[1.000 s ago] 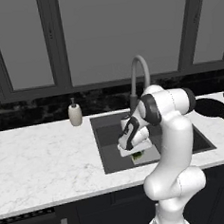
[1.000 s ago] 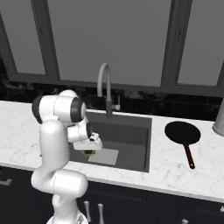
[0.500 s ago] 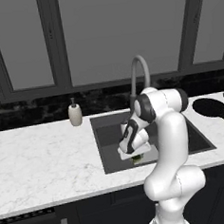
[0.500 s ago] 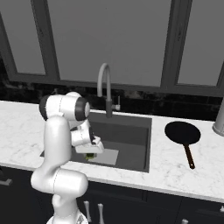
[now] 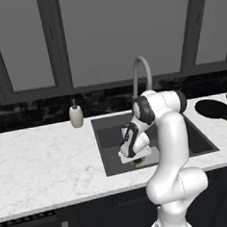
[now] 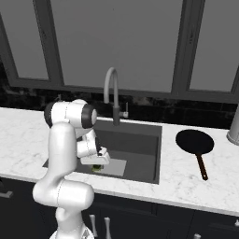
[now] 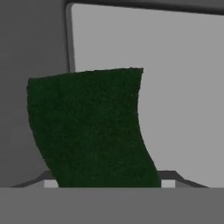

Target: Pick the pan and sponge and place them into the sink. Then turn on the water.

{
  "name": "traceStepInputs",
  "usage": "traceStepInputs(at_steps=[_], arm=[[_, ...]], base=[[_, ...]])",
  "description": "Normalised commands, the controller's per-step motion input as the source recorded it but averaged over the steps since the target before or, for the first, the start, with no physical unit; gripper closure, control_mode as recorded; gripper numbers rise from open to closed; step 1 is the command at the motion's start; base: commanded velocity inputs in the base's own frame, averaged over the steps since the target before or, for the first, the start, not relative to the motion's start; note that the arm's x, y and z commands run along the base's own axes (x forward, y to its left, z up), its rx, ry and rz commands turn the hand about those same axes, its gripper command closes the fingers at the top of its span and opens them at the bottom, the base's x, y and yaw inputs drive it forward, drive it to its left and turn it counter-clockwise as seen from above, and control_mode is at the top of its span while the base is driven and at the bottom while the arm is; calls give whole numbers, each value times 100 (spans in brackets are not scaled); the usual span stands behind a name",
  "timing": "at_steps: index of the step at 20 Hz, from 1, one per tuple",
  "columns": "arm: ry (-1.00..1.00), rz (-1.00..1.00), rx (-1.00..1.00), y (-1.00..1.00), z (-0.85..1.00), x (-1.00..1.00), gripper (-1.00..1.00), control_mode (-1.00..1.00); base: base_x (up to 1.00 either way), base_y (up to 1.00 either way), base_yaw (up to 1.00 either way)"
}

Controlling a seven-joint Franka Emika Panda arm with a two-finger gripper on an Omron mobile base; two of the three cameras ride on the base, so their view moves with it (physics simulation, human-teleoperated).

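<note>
The sponge (image 7: pixel 92 127) lies right under the tool (image 5: pixel 136 158), low in the sink (image 5: pixel 199 142) over its pale square patch (image 7: pixel 175 87); its long side seems to run away from the hand. Whether the tool grips it or stands open around it I cannot tell. The sponge's top is rough dark green, a soft block. The pan (image 6: pixel 194 142), flat, round and matte black, sits on the marbled worktop (image 6: pixel 177 177) well to the right, handle toward the front edge.

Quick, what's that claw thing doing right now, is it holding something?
Gripper: right over the sponge, low inside the sink; whether it grips it or stands open around it I cannot tell.
</note>
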Motion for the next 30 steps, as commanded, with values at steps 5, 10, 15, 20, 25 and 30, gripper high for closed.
traceStepInputs(at_steps=[5, 10, 15, 20, 25, 30], arm=[[-1, 0, 0, 0, 0, 0, -100, -100], [-7, 0, 4, 0, 33, 0, -100, -100], [-12, 0, 5, 0, 82, -14, -100, -100], [-6, -2, 5, 0, 100, -25, -100, -100], [-7, 0, 5, 0, 100, -49, -100, -100], [-9, 0, 5, -6, 99, -61, -100, -100]], base=[[0, 0, 0], [0, 0, 0], [0, 0, 0], [0, 0, 0], [0, 0, 0], [0, 0, 0]])
